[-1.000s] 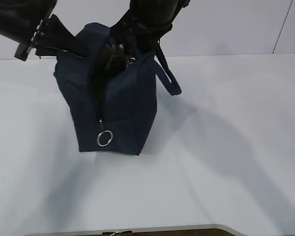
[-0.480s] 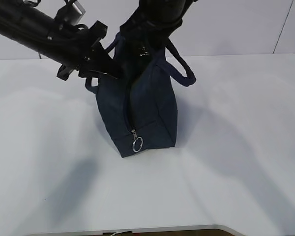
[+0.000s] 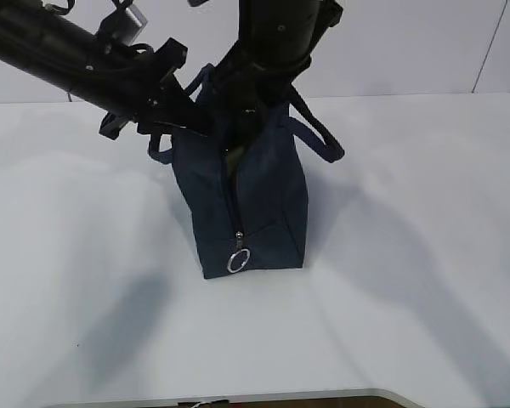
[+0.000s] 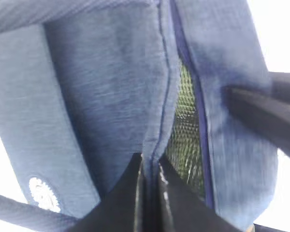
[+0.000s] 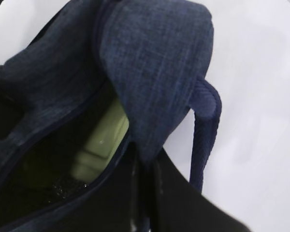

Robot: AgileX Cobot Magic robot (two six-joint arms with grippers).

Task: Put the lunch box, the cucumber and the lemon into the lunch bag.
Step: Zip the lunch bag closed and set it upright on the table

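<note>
A: Where's the lunch bag [image 3: 259, 204]?
B: Upright mid-table, ring pull at 6 o'clock. Left gripper [image 4: 150, 169] and right gripper [image 5: 145, 166] each pinch its opening edge.
A: Lunch box [image 5: 102, 140]?
B: Probably that green lid inside.

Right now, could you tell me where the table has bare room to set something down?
The table is bare right of the lunch bag, left of it, and all along the near edge. It is crowded only above the bag's top, where the left claw and right claw pinch its rim.

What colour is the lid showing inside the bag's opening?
Pale sage green; the lunch box lid shows best in the right wrist view, inside the navy lunch bag.
</note>
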